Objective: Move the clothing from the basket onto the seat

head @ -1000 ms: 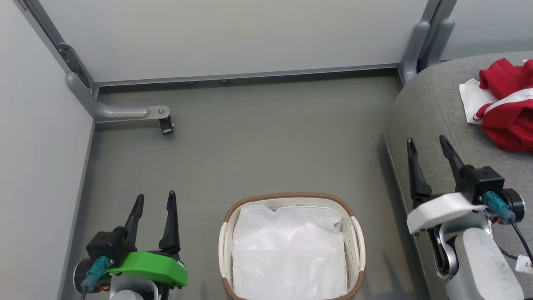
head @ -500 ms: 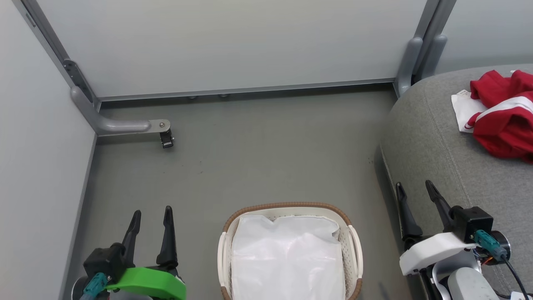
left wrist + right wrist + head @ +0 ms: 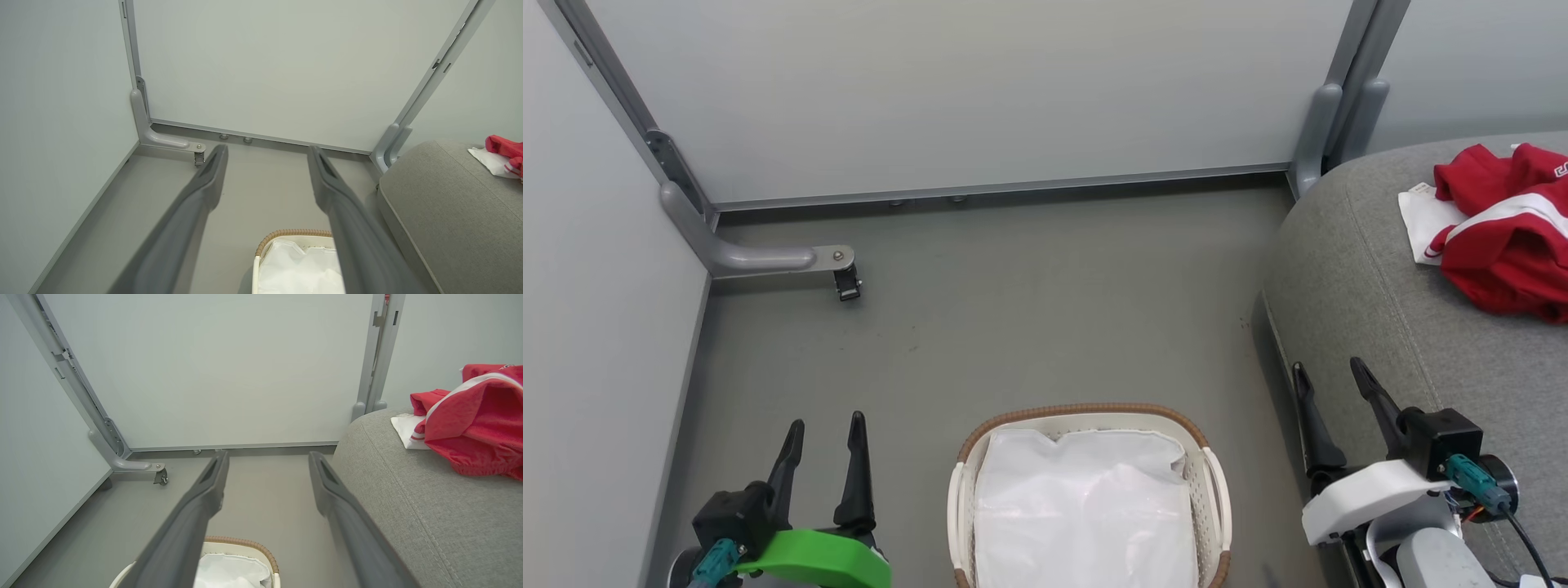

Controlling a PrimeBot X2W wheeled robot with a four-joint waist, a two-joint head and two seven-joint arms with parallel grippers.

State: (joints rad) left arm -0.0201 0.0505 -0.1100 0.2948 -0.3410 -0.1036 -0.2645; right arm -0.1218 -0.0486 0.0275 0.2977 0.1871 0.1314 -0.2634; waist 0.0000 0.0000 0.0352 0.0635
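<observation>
The left gripper point(image 3: 826, 421) stands fully spread, its two dark fingers point(image 3: 856, 474) well parted with nothing between them but bare floor point(image 3: 1013, 310). The right gripper point(image 3: 1327, 366) is just as wide and just as empty; its fingers reach forward just beside the rounded front edge of the seat point(image 3: 1380, 327).

Between the two grippers, back towards their wrists and touching neither, sits the basket point(image 3: 1086, 408). A white liner sheet point(image 3: 1086, 506) covers its inside.

The clothing point(image 3: 1503, 245) lies on the seat, ahead of the right gripper and off to its right, well apart from the fingertips. It is a rumpled red heap with a white stripe across it and a white panel poking out on the side nearer the gripper.

Ahead of the left gripper, well away, a grey bracket point(image 3: 760, 260) with a small caster point(image 3: 847, 286) stands at the foot of the pale wall panel point(image 3: 972, 90).
</observation>
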